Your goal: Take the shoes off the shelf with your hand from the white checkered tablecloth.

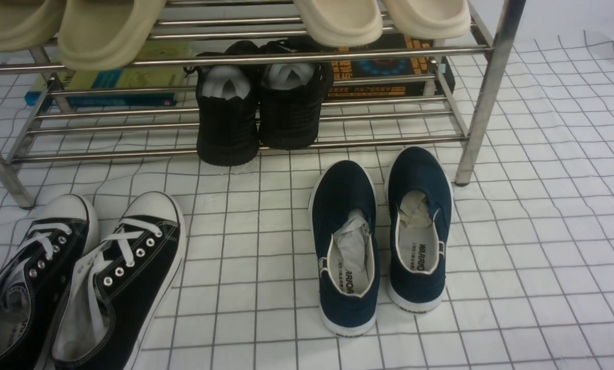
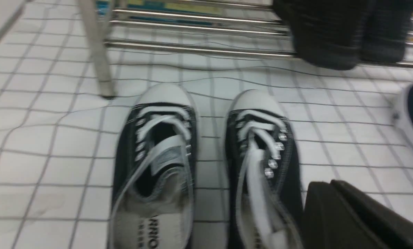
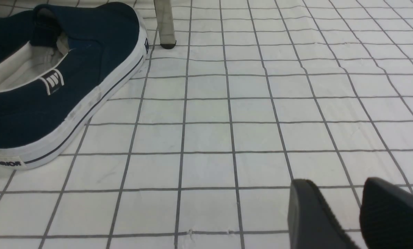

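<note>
The shoes, black canvas lace-up sneakers with white toe caps (image 1: 127, 272), lie side by side on the white checkered tablecloth (image 1: 543, 257) at the near left, in front of the chrome shelf (image 1: 312, 54). The left wrist view looks down on both shoes (image 2: 158, 155), toes toward the shelf's lowest tube (image 2: 192, 48). My left gripper (image 2: 322, 186) is shut, its black fingers pressed together with nothing between them, close beside the heel end of the nearer sneaker (image 2: 261, 152). My right gripper (image 3: 334, 188) stands open over bare tablecloth (image 3: 227, 138). Only the tip of my left gripper shows in the front view.
Navy slip-ons (image 1: 345, 246) sit on the cloth at centre right, one of them near my right gripper (image 3: 54, 86). All-black knit shoes (image 1: 229, 118) stand on the shelf's lower tier, beige slippers (image 1: 106, 31) on the upper. Books (image 1: 122, 82) lie behind. A shelf leg (image 3: 165, 24) stands past the slip-on.
</note>
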